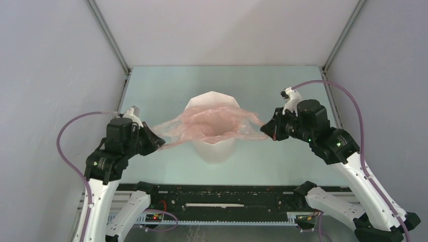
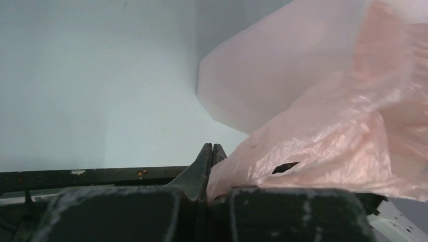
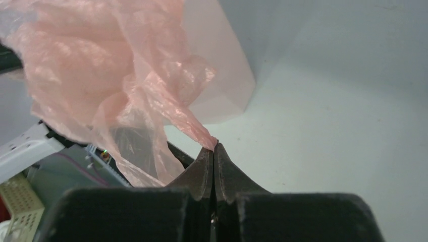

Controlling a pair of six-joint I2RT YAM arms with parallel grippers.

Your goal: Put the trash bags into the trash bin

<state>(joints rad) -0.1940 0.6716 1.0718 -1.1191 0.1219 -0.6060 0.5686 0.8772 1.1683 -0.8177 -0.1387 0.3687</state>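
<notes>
The left gripper [image 1: 160,143] and right gripper [image 1: 263,128] pinch the pink trash bag [image 1: 212,123] taut over the white bin [image 1: 218,150]. Lowering both evenly should seat it.

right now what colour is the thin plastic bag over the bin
Pale pink bag, best in right wrist view.
</notes>
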